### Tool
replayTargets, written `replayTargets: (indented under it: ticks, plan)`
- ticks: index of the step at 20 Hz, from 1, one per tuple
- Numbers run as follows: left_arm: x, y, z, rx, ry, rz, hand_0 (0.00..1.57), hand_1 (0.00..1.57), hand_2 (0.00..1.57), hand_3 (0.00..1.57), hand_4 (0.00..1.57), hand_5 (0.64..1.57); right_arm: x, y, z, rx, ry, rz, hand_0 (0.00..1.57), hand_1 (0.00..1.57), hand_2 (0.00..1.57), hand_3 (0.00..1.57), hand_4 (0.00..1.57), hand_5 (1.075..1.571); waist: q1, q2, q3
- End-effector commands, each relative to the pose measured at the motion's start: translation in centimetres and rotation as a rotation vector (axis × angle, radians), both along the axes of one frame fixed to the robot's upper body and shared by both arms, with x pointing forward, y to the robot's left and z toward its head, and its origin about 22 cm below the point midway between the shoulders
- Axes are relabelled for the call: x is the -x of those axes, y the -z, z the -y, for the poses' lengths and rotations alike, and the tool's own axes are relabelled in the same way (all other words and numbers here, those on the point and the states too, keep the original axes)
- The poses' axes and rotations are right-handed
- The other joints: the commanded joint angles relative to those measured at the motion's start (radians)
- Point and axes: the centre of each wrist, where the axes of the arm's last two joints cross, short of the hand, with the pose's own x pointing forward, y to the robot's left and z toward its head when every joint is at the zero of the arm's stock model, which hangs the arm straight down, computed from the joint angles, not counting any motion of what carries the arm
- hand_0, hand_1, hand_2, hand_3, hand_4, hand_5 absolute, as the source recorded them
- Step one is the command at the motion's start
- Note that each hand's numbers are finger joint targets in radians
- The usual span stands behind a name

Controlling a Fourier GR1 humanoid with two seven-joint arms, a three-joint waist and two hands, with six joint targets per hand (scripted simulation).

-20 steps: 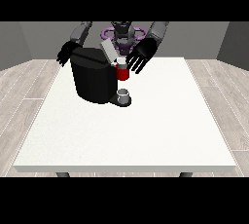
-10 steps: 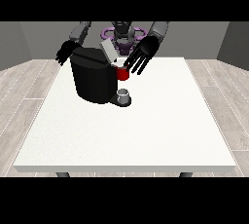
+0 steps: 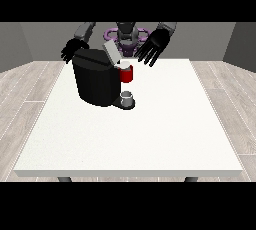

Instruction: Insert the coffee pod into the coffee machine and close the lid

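A black coffee machine (image 3: 95, 81) stands on the white table (image 3: 150, 134) left of centre. Its red brew head (image 3: 127, 74) faces right, with a pale pod top (image 3: 125, 64) showing in it. The grey lid (image 3: 110, 52) is tilted up and back above the head. A small grey cup (image 3: 127, 97) sits on the drip base below. The hand at the view's right (image 3: 152, 48) hovers above and right of the brew head, fingers spread and straight, holding nothing. The hand at the view's left (image 3: 71, 50) hangs behind the machine's top left corner, fingers relaxed.
The robot's torso (image 3: 126, 36) stands behind the table's far edge. Bare white tabletop stretches in front of and to the right of the machine. Grey wood floor surrounds the table.
The hand at the view's right has risen and drawn back from the red brew head. The hand at the view's left has shifted slightly up and to the right, and the machine has stayed put.
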Motion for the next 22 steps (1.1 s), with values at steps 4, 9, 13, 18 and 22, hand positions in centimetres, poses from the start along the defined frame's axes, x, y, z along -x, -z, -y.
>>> replayTargets:
  ticks: [4, 9, 13, 18, 22]
  plan:
    - [1.2, 7.5, 1.0, 0.333, 0.002, -0.123, 0.00, 0.00, 0.00, 0.00, 0.00, 1.571, 2.2, 2.4, 2.9, -0.027, 0.078, -0.122, 0.00, 0.00, 0.00, 0.00, 0.37, 1.571, 0.099, -0.168, -0.0010]
    - [2.8, 12.3, 0.1, 0.666, -0.025, -0.171, 0.00, 0.00, 0.00, 0.00, 0.24, 1.571, 3.5, 2.7, 4.8, 0.031, 0.056, -0.106, 0.00, 0.00, 0.00, 0.00, 0.43, 1.571, 0.147, -0.257, -0.0015]
    - [5.3, 17.9, 2.2, 0.758, -0.033, -0.306, 0.00, 0.00, 0.00, 0.00, 0.00, 1.571, 3.8, 2.1, 5.2, 0.060, 0.020, -0.172, 0.00, 0.00, 0.00, 0.00, 0.35, 1.571, 0.204, -0.381, -0.0008]
    - [7.2, 20.8, 0.5, 0.910, -0.094, -0.336, 0.00, 0.00, 0.00, 0.00, 0.23, 1.571, 1.3, -3.0, 4.9, 0.099, -0.104, -0.074, 0.00, 0.00, 0.00, 0.00, 0.00, 1.571, 0.224, -0.385, -0.0013]
    - [8.2, 21.8, 1.0, 0.932, -0.099, -0.340, 0.00, 0.00, 0.00, 0.00, 0.00, 1.571, 1.1, -3.9, 3.0, 0.079, -0.151, -0.036, 0.00, 0.00, 0.00, 0.00, 0.00, 1.571, 0.252, -0.375, -0.0004]
